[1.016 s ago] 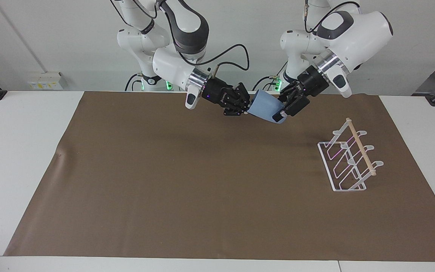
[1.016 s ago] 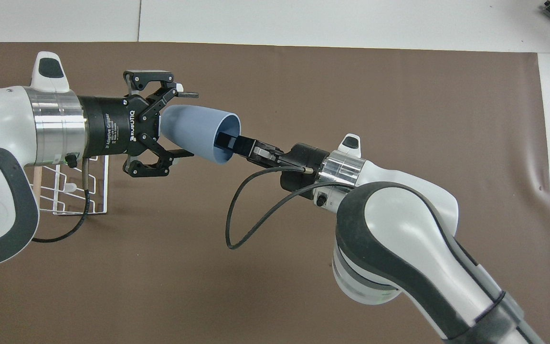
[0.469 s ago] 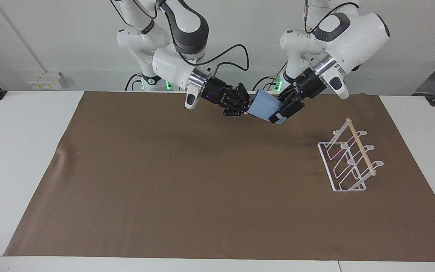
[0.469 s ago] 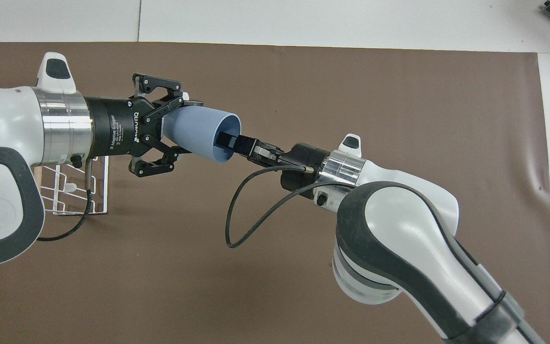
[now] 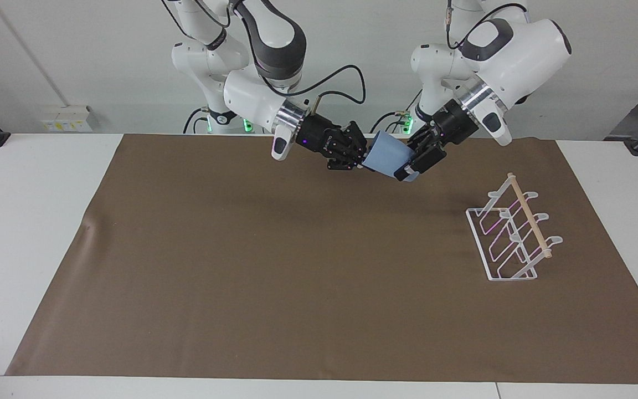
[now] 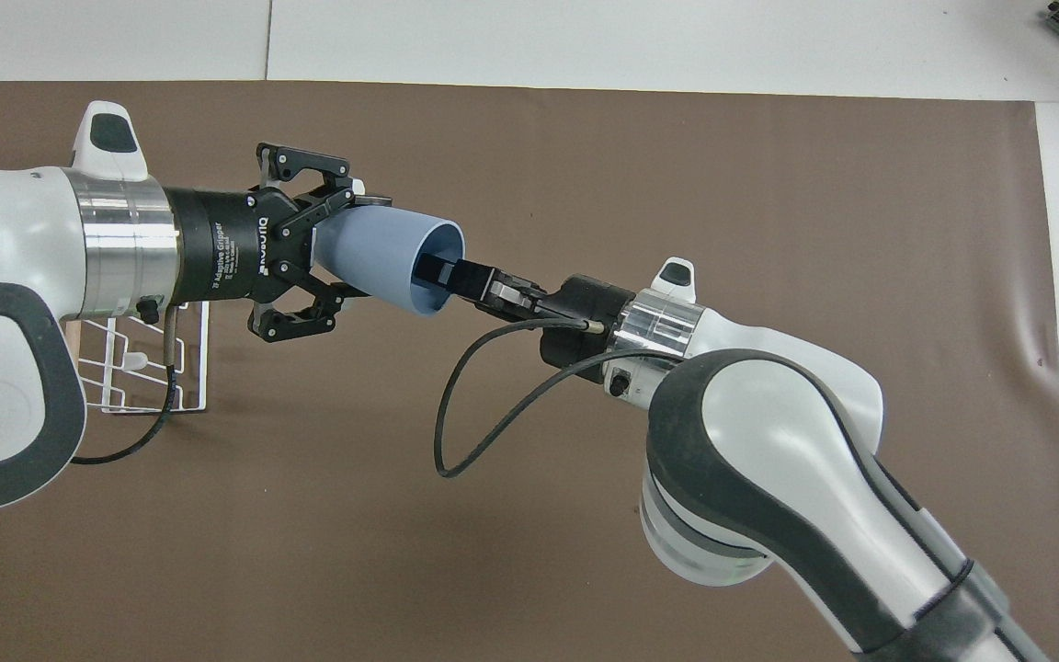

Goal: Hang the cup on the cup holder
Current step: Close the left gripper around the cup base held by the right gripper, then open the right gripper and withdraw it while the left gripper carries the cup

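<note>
The light-blue cup (image 5: 386,156) hangs on its side in the air between both grippers, over the part of the brown mat near the robots. My right gripper (image 5: 359,157) is shut on its rim, with one finger inside the mouth in the overhead view (image 6: 456,276). My left gripper (image 5: 412,160) is shut around the cup's narrow base end (image 6: 364,246). The cup (image 6: 401,257) opens toward the right arm. The white wire cup holder (image 5: 513,235) with its wooden rod stands on the mat toward the left arm's end, partly hidden under the left arm in the overhead view (image 6: 148,372).
The brown mat (image 5: 274,277) covers most of the white table (image 5: 31,183). A black cable (image 6: 479,405) loops down from the right wrist above the mat.
My left gripper's fingers, wide open around the cup's base a second ago, have closed onto it. The cup and the right gripper have hardly moved.
</note>
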{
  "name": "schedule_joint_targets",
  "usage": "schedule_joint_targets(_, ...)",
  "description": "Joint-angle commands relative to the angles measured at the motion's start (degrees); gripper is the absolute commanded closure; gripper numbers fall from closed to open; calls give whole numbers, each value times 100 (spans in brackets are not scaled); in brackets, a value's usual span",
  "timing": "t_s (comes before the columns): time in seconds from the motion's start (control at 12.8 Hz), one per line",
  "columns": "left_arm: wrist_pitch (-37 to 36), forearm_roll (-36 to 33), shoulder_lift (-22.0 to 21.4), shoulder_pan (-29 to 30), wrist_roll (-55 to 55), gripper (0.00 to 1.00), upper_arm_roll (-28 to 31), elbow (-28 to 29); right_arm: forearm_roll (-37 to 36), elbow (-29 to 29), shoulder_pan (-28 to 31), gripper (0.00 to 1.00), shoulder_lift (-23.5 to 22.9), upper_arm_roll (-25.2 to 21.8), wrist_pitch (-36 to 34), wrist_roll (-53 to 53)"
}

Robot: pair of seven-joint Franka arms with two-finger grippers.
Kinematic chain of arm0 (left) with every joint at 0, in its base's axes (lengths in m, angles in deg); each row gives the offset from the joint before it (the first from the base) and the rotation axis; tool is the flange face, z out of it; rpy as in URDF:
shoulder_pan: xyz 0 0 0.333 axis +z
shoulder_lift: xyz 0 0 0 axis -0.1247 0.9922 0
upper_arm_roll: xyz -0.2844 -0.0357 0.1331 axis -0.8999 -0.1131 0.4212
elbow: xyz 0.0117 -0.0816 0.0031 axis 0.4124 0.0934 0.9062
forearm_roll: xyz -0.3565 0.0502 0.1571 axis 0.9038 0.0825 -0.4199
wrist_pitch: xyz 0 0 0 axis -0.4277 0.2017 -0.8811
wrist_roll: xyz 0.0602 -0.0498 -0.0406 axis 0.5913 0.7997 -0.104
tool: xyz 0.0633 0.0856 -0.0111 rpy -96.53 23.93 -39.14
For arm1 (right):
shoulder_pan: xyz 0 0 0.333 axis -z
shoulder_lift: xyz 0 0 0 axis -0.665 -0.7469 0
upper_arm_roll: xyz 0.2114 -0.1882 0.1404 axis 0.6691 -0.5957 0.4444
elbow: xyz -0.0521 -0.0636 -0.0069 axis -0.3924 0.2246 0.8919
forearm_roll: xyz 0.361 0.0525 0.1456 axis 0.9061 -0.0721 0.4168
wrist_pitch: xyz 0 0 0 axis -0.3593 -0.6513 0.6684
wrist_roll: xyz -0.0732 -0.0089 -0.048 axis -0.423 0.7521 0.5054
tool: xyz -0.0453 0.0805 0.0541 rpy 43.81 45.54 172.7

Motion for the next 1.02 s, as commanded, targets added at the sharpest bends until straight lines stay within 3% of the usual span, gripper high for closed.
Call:
schedule_joint_targets(0.0, -112, -130, 45, -97, -135, 100, 73, -98, 52, 60, 37, 0, -24, 58, 159, 38)
schedule_joint_targets(0.16, -112, -225, 45, -89, -118, 100, 73, -89, 52, 60, 37, 0, -24, 58, 212, 38)
schedule_joint_targets(0.55, -270, -1436, 44, -1, -117, 100, 90, -107, -184, 112, 45, 0, -50, 32, 291, -6)
schedule_joint_targets(0.62, -279, -1987, 45, -1, -144, 100, 90, -107, -568, 147, 54, 0, -67, -12, 283, -32)
schedule_joint_targets(0.78, -549, -2947, 36, 17, -135, 100, 125, -107, -2294, 217, 72, 0, -76, -265, 178, -41)
schedule_joint_targets(0.94, -560, -3433, 36, 113, -118, 100, 125, -98, -3921, 393, 80, 0, -85, -555, -286, -33)
